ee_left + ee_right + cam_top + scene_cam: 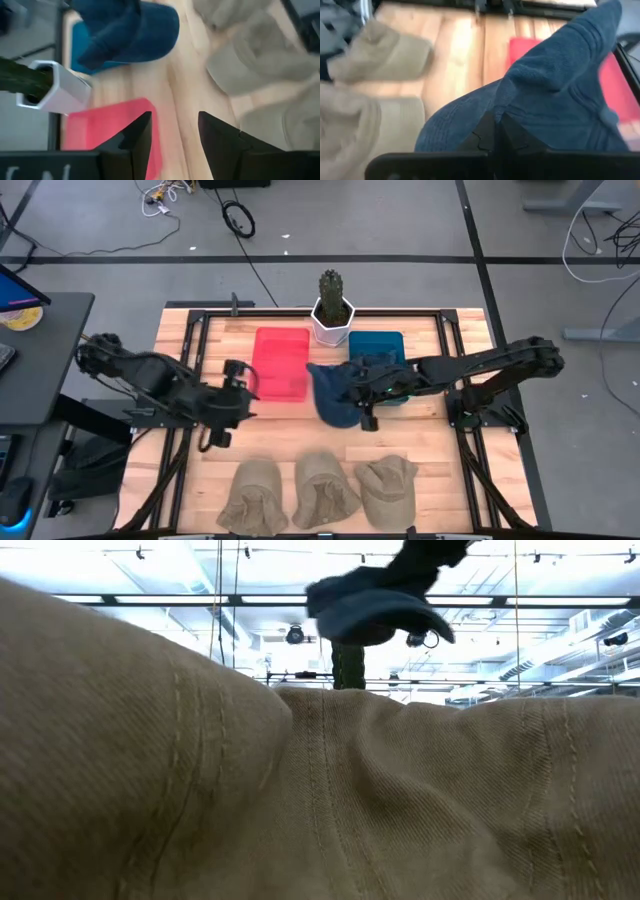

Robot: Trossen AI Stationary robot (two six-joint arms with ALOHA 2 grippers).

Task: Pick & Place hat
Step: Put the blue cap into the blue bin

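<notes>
A dark blue hat point(333, 394) is held up between the red tray point(280, 362) and the blue tray point(378, 346). In the low view the blue hat point(372, 606) shows high above the table. My right gripper point(362, 396) reaches in from the table's right and is shut on it. My left gripper point(236, 394) hovers open near the red tray's left side and touches nothing; its fingers point(175, 134) show apart in the left wrist view. Three beige hats point(325, 486) lie in a row along the near edge. My right gripper point(494, 131) pinches a bunched fold of the blue hat's cloth point(506, 111) between its two fingers. It comes from the table's right, slanting down. The hat is lifted clear of the table, with its cloth spreading out past the fingers toward the red tray.
A white pot with a cactus point(333, 312) stands at the far edge between the two trays. One beige hat point(320, 800) lies right against the low camera and blocks most of that view. Bare wood point(290, 430) lies between the trays and the beige hats.
</notes>
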